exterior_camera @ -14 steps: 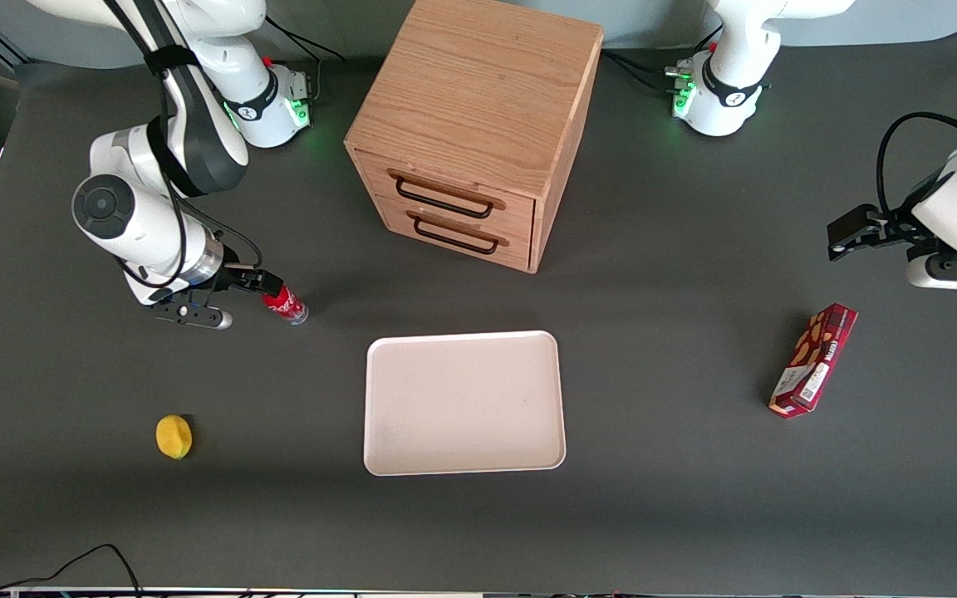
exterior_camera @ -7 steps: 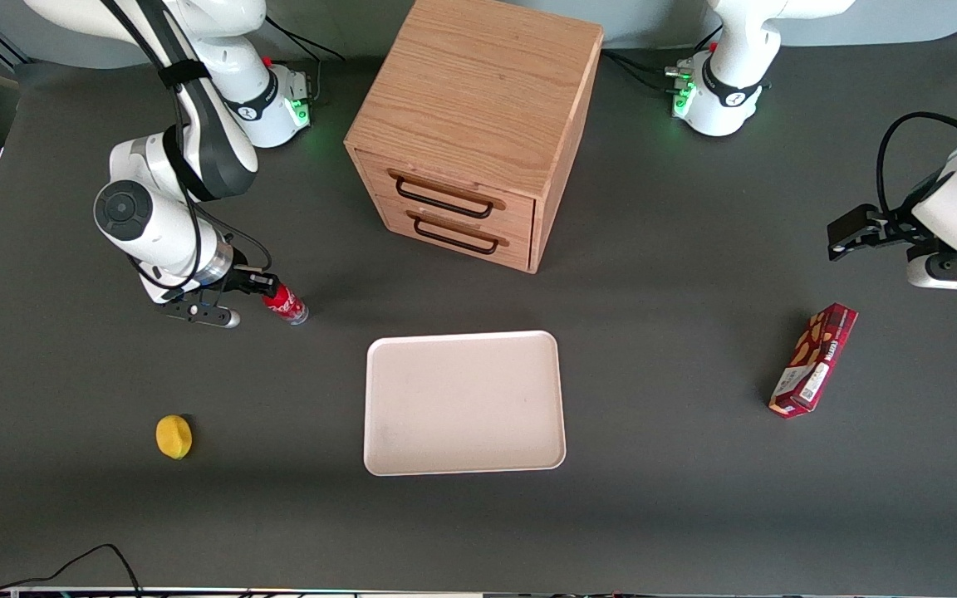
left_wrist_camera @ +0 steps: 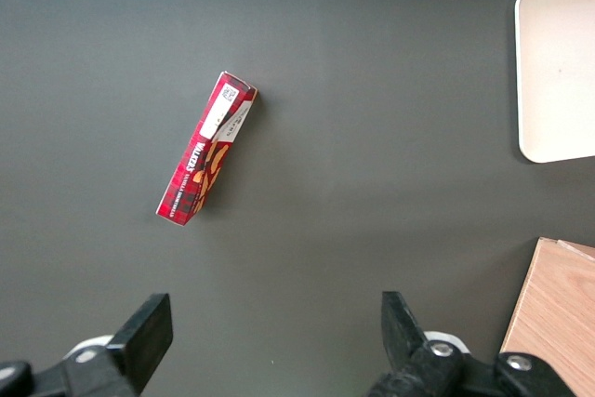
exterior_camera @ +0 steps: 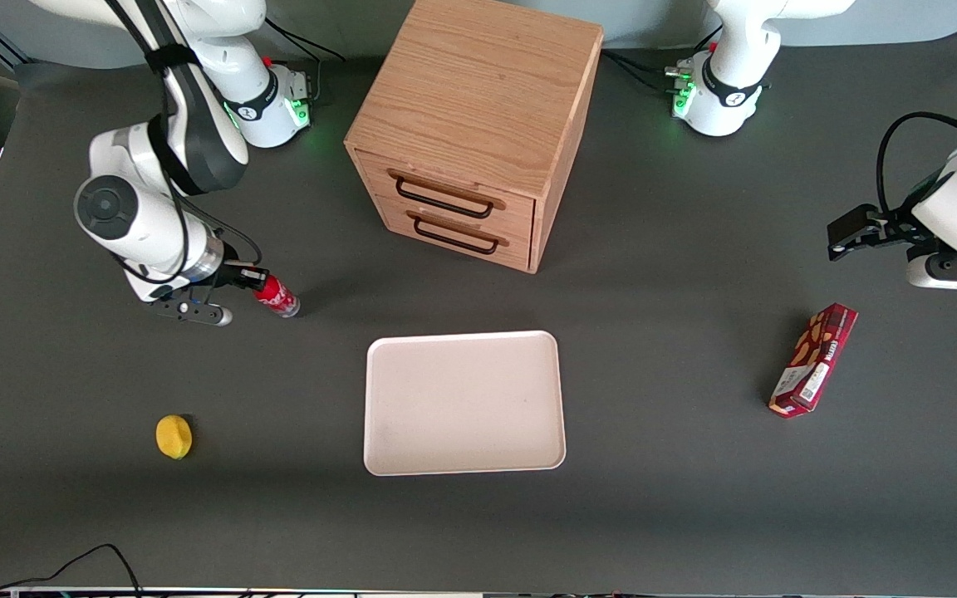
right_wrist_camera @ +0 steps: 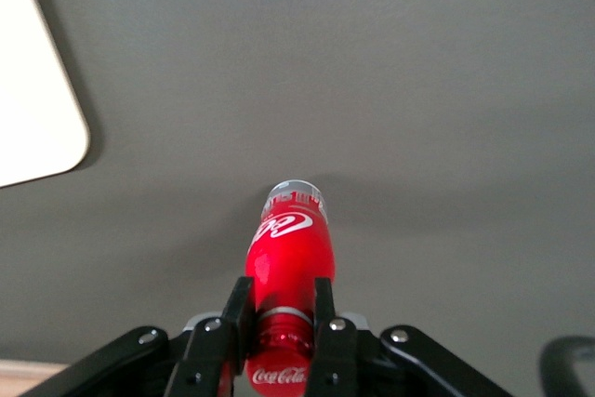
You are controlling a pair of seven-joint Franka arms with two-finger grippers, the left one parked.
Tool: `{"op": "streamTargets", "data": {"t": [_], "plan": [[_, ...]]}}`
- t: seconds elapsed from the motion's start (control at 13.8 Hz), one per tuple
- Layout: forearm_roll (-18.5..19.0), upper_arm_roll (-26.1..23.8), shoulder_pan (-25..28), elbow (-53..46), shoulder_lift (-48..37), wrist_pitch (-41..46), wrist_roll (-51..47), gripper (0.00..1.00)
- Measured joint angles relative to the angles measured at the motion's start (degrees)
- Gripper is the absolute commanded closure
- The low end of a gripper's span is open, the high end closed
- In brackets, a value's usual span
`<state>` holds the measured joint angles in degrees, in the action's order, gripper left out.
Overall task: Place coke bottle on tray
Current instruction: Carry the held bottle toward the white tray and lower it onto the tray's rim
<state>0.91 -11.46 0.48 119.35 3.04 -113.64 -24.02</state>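
Note:
The coke bottle is small and red with white script and a clear base. It hangs nearly upright just above the dark table, beside the working arm's end of the tray. My right gripper is shut on its neck below the red cap. In the right wrist view the two black fingers clamp the bottle, whose base points away from the gripper. The pale pinkish-white tray lies flat and bare, nearer the front camera than the bottle. Its rounded corner shows in the right wrist view.
A wooden cabinet with two drawers stands farther from the camera than the tray. A yellow lemon lies nearer the camera than the gripper. A dark-red snack box lies toward the parked arm's end and shows in the left wrist view.
The gripper and the bottle in it have shifted slightly away from the tray and from the camera. The arm's elbow swung toward the cabinet and back.

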Motion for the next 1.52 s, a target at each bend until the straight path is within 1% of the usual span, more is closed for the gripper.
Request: {"op": "streamTargets", "data": {"t": [0.29, 0.43, 0.58, 0.72, 0.87, 1.01, 1.23, 1.38, 1.52], "plan": [[0.0, 0.5, -0.1, -17.6, -1.0, 17.2, 1.6, 1.00], [-0.8, 0.3, 0.1, -26.7, 0.9, 23.4, 1.1, 1.00], [-3.1, -0.5, 0.2, -36.5, 5.8, 27.8, -3.1, 1.00], [-3.8, -3.6, 0.3, -45.9, 13.4, 29.0, -10.7, 1.00], [-3.8, -7.2, 1.2, -54.5, 22.4, 28.3, -20.3, 1.00], [-3.0, -8.4, 3.4, -61.1, 31.2, 23.5, -28.4, 1.00], [3.1, -8.8, 6.4, -64.1, 40.7, 12.6, -36.6, 1.00], [5.2, -9.2, 7.2, -64.8, 45.4, 6.7, -39.9, 1.00], [7.8, -9.3, 7.9, -65.2, 48.5, 3.2, -41.8, 1.00]]}}
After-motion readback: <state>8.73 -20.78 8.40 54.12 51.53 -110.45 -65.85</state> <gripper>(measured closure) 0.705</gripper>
